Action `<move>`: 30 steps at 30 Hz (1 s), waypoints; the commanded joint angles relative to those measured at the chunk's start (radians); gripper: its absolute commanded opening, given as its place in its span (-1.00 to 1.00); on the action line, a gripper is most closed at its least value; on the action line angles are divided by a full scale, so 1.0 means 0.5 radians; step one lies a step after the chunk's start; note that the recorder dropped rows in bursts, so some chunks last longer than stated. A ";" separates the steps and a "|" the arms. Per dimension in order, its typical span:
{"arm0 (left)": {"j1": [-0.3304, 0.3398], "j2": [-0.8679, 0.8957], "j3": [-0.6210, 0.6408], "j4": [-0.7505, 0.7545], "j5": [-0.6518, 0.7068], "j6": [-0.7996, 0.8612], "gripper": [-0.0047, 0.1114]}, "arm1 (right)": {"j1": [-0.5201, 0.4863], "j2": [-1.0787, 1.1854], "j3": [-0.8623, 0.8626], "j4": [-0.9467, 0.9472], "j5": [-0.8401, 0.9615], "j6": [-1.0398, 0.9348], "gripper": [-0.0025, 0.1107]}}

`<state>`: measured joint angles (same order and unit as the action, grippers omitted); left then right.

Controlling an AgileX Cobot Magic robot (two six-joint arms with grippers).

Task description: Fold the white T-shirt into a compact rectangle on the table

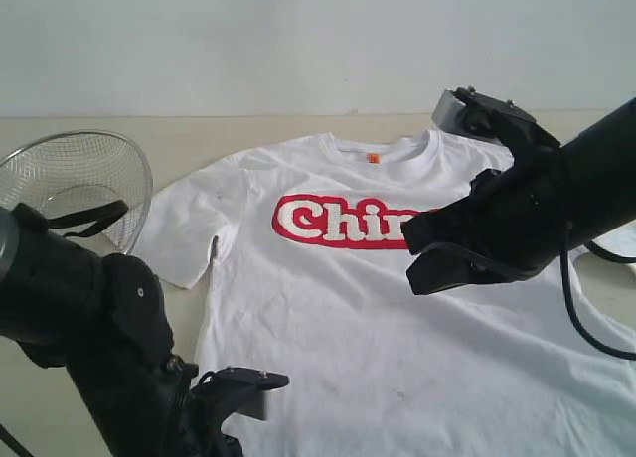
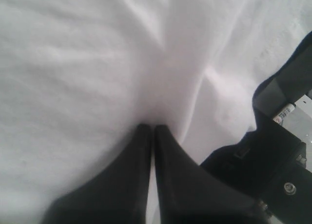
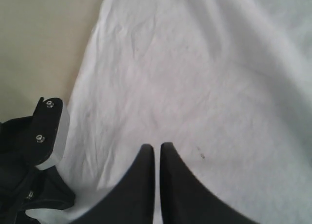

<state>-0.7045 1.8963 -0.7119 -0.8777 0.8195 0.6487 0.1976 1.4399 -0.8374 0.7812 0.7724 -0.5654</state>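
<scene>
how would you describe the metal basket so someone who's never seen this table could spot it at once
Start from the wide beige table and the white T-shirt spread across it. Just past the shirt's sleeve, on the left of the exterior view, sits a round wire-mesh basket. It is the only see-through, bowl-shaped silvery thing there.

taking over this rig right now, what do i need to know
Left gripper: shut, tips on gathered creases of cloth; whether it pinches cloth is unclear.
Right gripper: shut, empty, above the shirt.
White T-shirt: spread face up on the table, lettering showing; wire basket beside one sleeve.
Done: no fold visible.
Left: every fold down to a compact rectangle.
</scene>
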 commanded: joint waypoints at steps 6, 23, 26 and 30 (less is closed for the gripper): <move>-0.010 -0.007 0.114 0.074 -0.160 -0.017 -0.84 | 0.003 -0.019 0.000 -0.016 0.007 -0.006 -0.96; -0.010 -0.104 0.169 0.103 -0.206 -0.041 -0.84 | 0.003 -0.019 0.000 -0.093 -0.028 0.017 -0.96; -0.010 -0.104 0.193 0.103 -0.205 -0.041 -0.84 | 0.003 -0.019 0.000 -0.150 -0.054 0.078 -0.96; -0.010 -0.104 0.243 0.107 -0.255 -0.041 -0.84 | 0.003 -0.019 0.000 -0.159 -0.063 0.087 -0.96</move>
<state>-0.7061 1.8332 -0.6202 -0.8863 0.7643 0.6410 0.1976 1.4399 -0.8374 0.7126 0.7481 -0.5269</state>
